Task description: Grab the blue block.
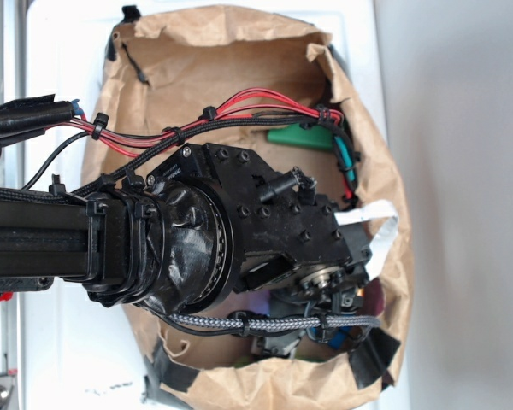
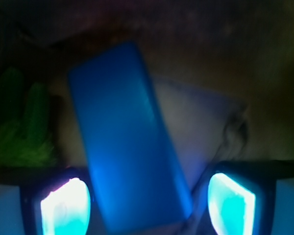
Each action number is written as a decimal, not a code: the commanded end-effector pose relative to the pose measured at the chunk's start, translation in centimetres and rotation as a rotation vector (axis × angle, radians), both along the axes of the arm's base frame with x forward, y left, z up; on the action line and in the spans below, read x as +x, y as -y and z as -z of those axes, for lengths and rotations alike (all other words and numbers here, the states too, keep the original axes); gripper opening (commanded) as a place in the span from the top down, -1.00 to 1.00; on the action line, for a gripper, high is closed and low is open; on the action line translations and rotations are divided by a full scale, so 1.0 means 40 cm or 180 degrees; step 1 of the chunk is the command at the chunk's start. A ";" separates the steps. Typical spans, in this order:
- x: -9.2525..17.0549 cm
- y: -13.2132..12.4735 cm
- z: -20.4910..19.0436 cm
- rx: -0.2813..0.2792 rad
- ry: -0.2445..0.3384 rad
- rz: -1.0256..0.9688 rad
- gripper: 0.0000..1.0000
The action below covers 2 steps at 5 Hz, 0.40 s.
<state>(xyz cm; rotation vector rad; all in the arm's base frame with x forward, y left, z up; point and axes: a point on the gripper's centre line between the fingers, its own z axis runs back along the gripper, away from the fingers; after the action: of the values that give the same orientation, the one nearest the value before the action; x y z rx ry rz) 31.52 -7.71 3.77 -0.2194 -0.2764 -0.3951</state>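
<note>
Brown paper lines the bag (image 1: 239,77) that holds everything, standing on a white surface (image 1: 60,51). Nearest in the wrist view, the gripper (image 2: 149,200) shows two glowing cyan fingertips (image 2: 66,208) spread apart, with the blue block (image 2: 127,142) lying tilted between them — whether either pad touches it cannot be told. Further left sits a blurred green leafy toy (image 2: 19,132). The exterior view hides all of that: the black arm (image 1: 197,235) and its cables (image 1: 239,115) fill the bag and cover the blue block, yet beyond the wrist it shows a green block (image 1: 299,137) — unseen from the wrist.
</note>
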 end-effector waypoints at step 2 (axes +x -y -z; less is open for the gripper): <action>-0.010 0.111 0.012 0.0355 0.0302 0.0546 -1.00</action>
<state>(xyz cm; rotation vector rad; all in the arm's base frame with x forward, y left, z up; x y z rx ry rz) 31.97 -8.65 2.66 -0.0952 -0.3126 -0.4981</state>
